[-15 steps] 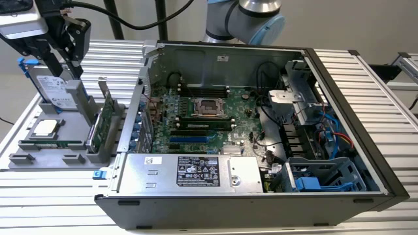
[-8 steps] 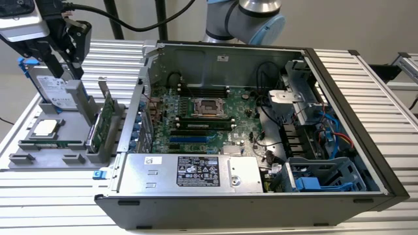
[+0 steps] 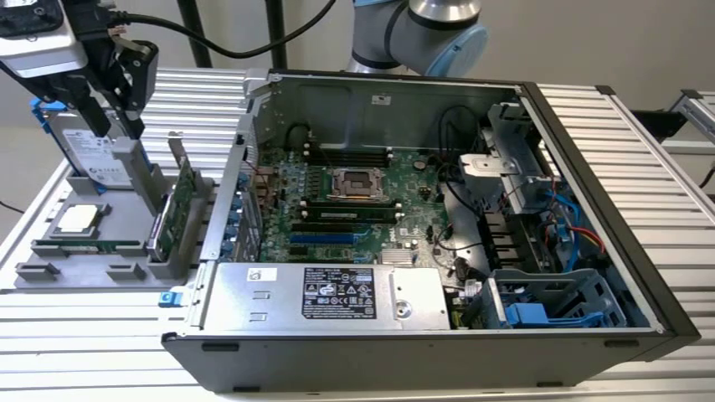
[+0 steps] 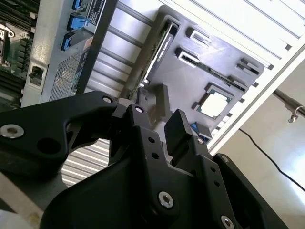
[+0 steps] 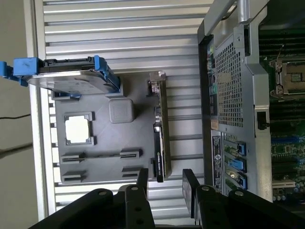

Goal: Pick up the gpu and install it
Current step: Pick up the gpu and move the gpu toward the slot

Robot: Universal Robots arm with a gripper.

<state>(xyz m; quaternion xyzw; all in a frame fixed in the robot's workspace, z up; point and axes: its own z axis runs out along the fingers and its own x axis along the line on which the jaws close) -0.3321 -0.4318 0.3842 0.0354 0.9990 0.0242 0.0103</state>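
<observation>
Pickup not yet made: the black two-fingered gripper [image 5: 167,185] hangs over the grey moulded parts tray [image 3: 67,280], jaws standing apart and holding nothing; the green circuit-board gpu with its silver end bracket [image 3: 181,208] stands on edge in a tray slot, just beside the open black computer case [image 3: 380,92]; the approach looks to be the step in hand; a clean grasp would likely call for the jaws astride the card's thin upper edge; white labels on the silver power-supply box [image 3: 335,293] and the blue-framed silver hard drive [image 3: 95,155] carry wording I cannot make out.

The ribbed metal table [image 3: 625,126] carries a grey parts holder [image 3: 84,272] beside an open computer case [image 3: 424,352].
</observation>
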